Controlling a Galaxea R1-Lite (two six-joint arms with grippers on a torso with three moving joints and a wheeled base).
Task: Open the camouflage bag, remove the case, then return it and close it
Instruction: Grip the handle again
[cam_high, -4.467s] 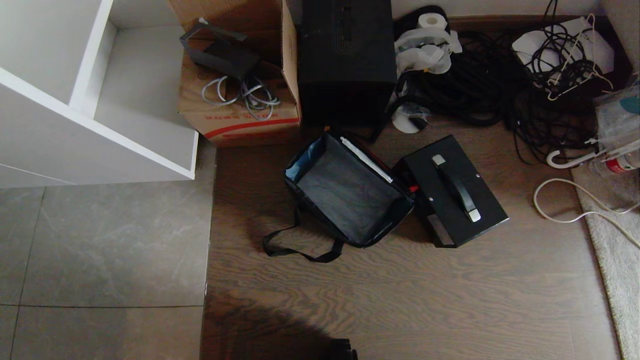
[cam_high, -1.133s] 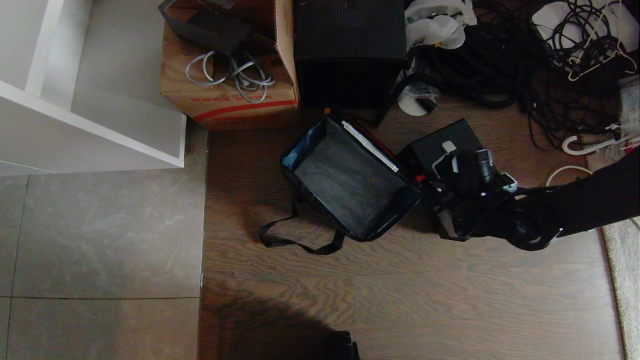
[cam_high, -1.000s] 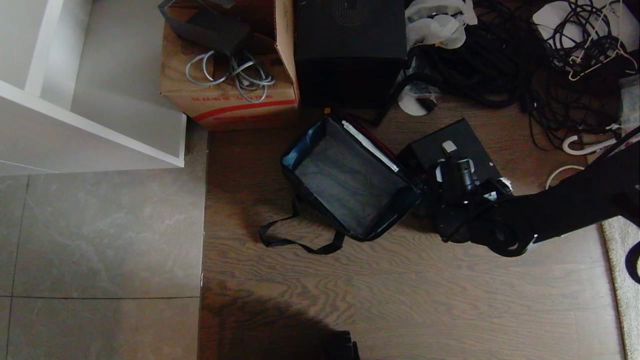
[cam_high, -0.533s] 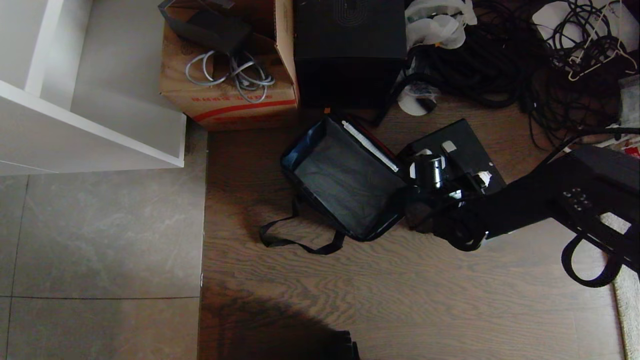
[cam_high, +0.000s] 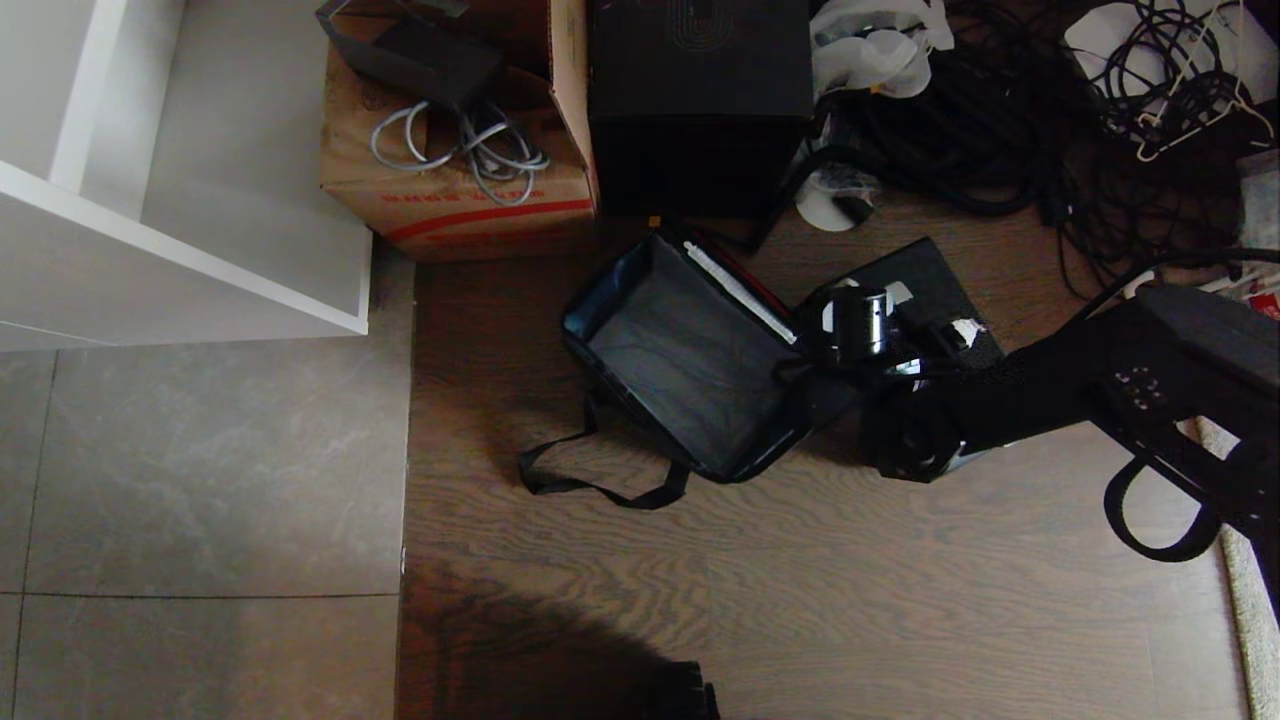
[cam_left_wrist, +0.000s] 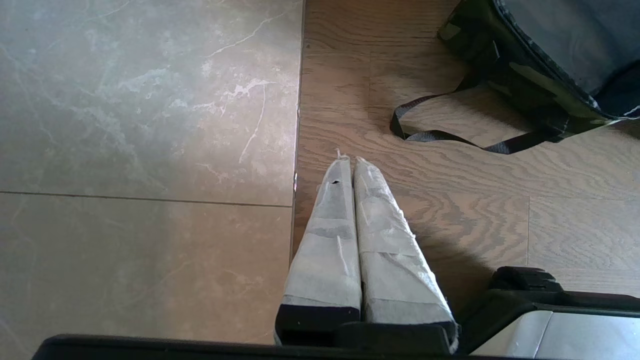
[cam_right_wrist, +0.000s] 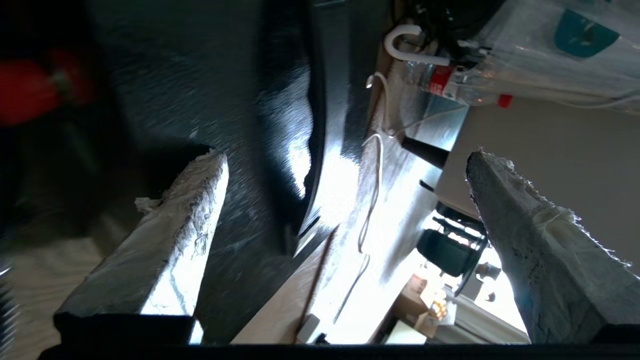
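Roughly midway by the look of things: camouflage bag (cam_high: 695, 375) lying open and empty on the wood floor, case (cam_high: 915, 300) out and resting just beside it, return and closing not yet done. Right gripper (cam_right_wrist: 345, 200) over the case with jaws spread wide and nothing held; left gripper (cam_left_wrist: 354, 165) parked over the floor, fingers pressed together. Crowded behind by cardboard box (cam_high: 455, 195), tall black box (cam_high: 700, 100) and tangled cables (cam_high: 1000, 130), with a loose strap (cam_high: 590, 485) trailing in front of the bag.
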